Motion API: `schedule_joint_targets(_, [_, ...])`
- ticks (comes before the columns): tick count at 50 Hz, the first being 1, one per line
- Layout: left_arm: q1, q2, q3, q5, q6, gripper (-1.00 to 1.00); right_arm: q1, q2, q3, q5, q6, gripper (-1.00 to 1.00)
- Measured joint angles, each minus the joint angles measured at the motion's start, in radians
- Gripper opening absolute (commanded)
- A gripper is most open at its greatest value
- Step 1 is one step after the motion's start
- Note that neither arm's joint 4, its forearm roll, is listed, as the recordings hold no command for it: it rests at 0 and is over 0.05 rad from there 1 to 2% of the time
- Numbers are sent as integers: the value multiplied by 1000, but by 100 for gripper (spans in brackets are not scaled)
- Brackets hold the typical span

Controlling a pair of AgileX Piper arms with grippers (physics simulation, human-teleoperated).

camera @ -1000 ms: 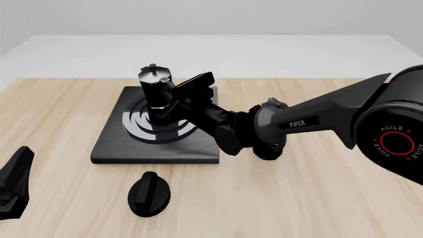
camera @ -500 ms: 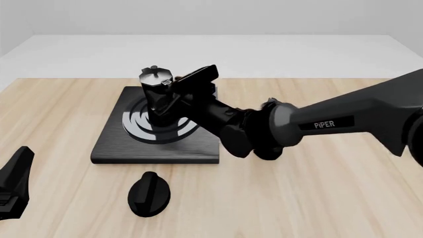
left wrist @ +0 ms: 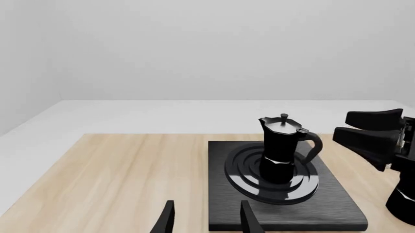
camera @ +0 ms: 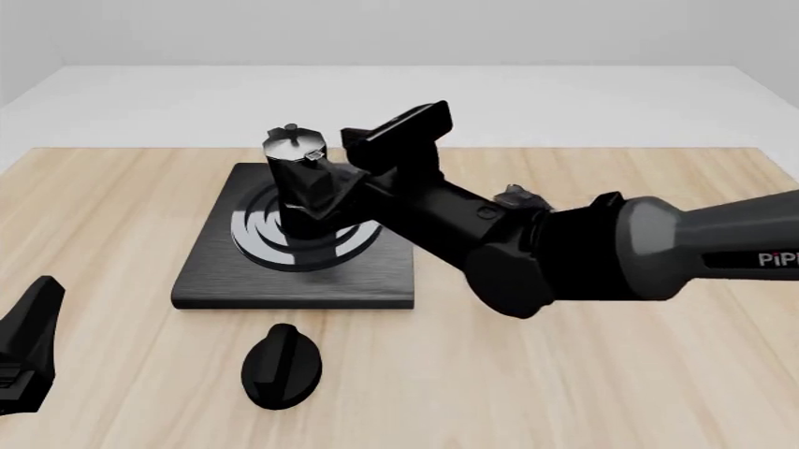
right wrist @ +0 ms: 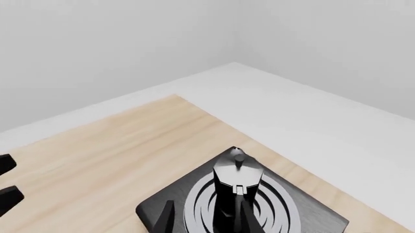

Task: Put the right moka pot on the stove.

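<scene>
Fingers of right gripper: spread, clear of the right moka pot, now raised above and just beside its handle, where half a second ago lower and closer against it. "PiP" readable on right arm, rest cut off. Right moka pot: upright on the rings of the stove, unmoved. Left gripper: fingers spread, well off to the left of the stove, holding nothing. Black oval knob: on the tabletop, just in front of the stove.
</scene>
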Motion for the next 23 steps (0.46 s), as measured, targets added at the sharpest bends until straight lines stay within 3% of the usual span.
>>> schedule_joint_targets(23, [0,0,0,0,0,100,37,-292,238,4,22,100])
